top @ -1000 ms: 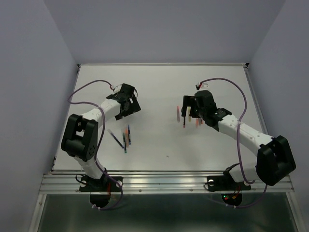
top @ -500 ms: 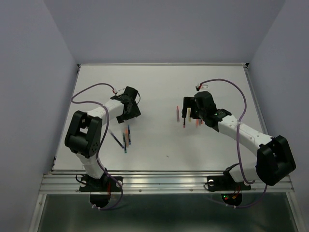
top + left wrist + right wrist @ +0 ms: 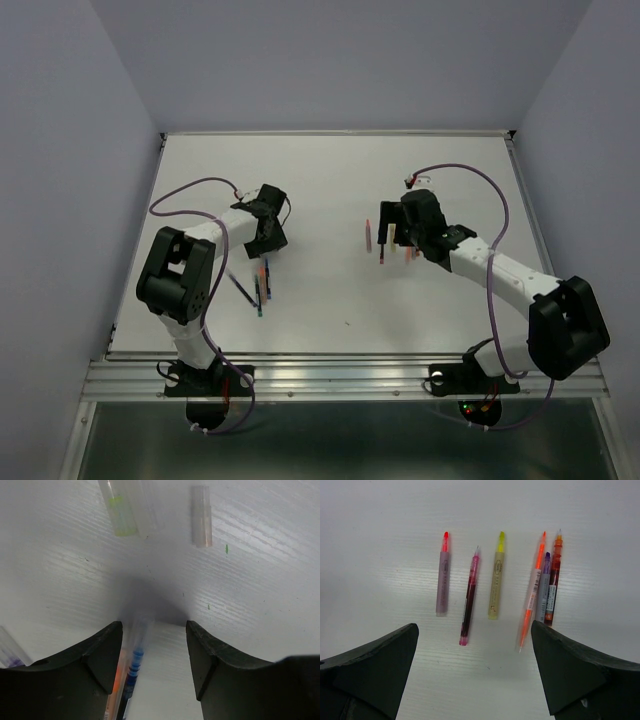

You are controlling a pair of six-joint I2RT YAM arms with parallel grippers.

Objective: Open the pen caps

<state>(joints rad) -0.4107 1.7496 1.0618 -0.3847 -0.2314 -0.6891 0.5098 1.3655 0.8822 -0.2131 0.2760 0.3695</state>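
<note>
In the left wrist view my left gripper (image 3: 154,630) is open and low over the table. A blue pen (image 3: 134,666) and an orange pen (image 3: 116,690) lie between its jaws, against the left finger, both blurred. Beyond it lie a clear cap with a yellow-green tip (image 3: 117,510) and a pale pink cap (image 3: 201,516). My right gripper (image 3: 474,645) is open wide and empty above a row of several uncapped pens: a pink highlighter (image 3: 442,577), a magenta pen (image 3: 470,597), a yellow highlighter (image 3: 496,580), an orange pen, a purple pen and a red pen (image 3: 552,580).
From above, my left gripper (image 3: 268,235) sits just beyond a small cluster of pens (image 3: 260,282) on the white table (image 3: 330,180). My right gripper (image 3: 390,232) is over the other pens (image 3: 383,250). Grey walls close in the table's sides.
My left gripper has moved a little nearer, down toward the pen cluster. My right arm has barely shifted.
</note>
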